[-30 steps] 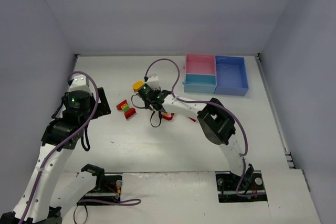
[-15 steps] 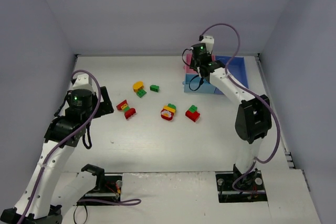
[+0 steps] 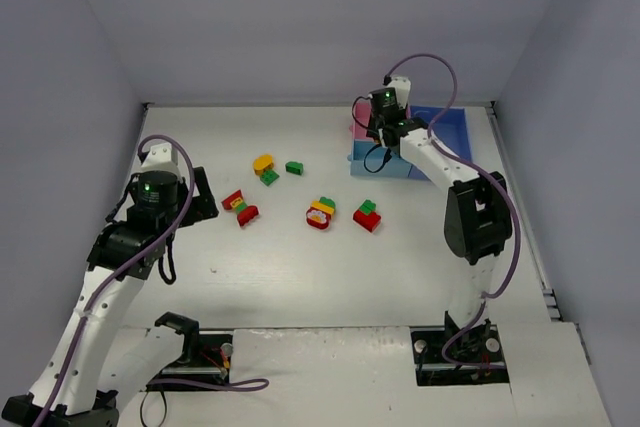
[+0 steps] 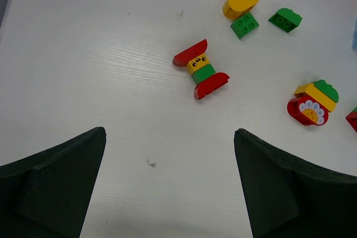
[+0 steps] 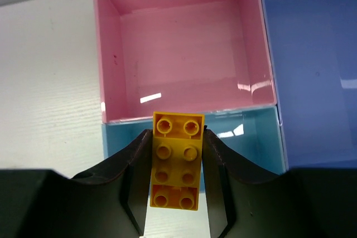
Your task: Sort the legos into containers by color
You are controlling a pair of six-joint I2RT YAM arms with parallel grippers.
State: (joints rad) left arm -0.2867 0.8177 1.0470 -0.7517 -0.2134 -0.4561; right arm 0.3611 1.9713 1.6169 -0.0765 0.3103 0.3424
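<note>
A yellow brick (image 5: 177,137) sits pinched lengthwise in the right gripper (image 5: 177,171), low in the centre of the right wrist view. It hangs over the wall shared by the pink tray (image 5: 106,54) and the light blue tray (image 5: 245,143), not yet let go. The pink tray shows a bare floor. What shows of the light blue one and of the medium blue tray (image 5: 312,71) at the right edge looks bare too (part of each is out of view), so the sorting seems barely begun. In the top view, five pieces lie mid-frame on the table (image 3: 200,137): a yellow-and-green clump (image 3: 265,167), a single green brick (image 3: 294,168), a red-yellow-green stack (image 3: 240,208), a flower-faced clump (image 3: 321,213) and a red-and-green clump (image 3: 366,216). The mixed clumps probably need pulling apart first. The left gripper (image 4: 170,132) hovers wide apart and holds nothing, below the red-yellow-green stack in its own view.
</note>
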